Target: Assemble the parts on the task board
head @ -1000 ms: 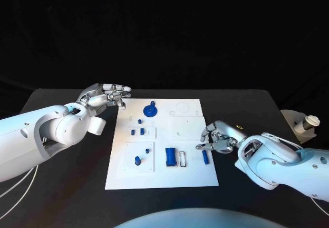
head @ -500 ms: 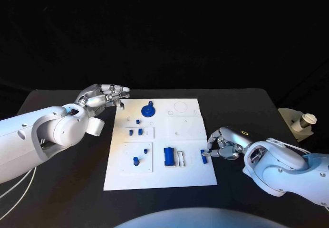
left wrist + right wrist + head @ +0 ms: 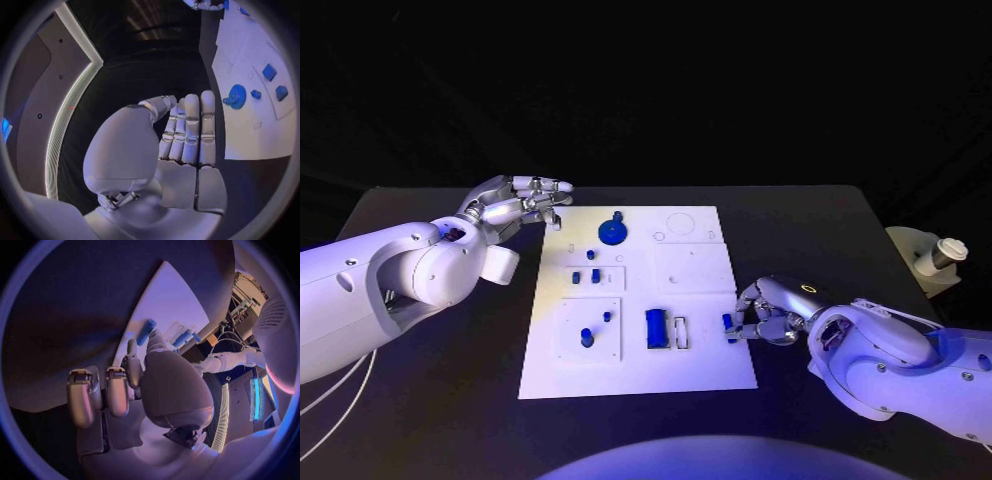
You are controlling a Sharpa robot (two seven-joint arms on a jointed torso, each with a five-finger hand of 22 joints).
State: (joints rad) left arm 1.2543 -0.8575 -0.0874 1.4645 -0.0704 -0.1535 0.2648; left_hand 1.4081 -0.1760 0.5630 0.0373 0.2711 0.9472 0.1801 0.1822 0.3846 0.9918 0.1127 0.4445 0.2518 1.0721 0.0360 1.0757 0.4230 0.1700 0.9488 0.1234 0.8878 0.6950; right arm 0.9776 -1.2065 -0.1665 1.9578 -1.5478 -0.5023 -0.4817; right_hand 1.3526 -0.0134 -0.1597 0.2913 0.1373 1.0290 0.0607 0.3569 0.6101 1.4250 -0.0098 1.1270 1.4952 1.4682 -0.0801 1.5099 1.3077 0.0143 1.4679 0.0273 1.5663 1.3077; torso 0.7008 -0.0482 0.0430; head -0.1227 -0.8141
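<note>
The right hand [image 3: 764,322] works at the right edge of the white task board [image 3: 704,370], fingertips on a small blue peg [image 3: 730,328]; a secure grasp cannot be confirmed. Pinch firmly, then lift vertically. The left hand [image 3: 519,208], fingers extended and empty, waits near the board's far-left corner.

- Robotics lab / test cell, not a home or shop.
- Black table [image 3: 444,400] w/ black backdrop behind its far edge.
- White task board [image 3: 704,370] laid flat mid-table, w/ small blue parts [image 3: 656,328] set out in marked spots – a bench-test fixture.
- Off the table's right edge: pale stand w/ a small white bottle-like item [image 3: 930,258], too small to ID.
- Wrist views: lit wall strips [image 3: 69,105], equipment racks w/ cabling [image 3: 247,300].
</note>
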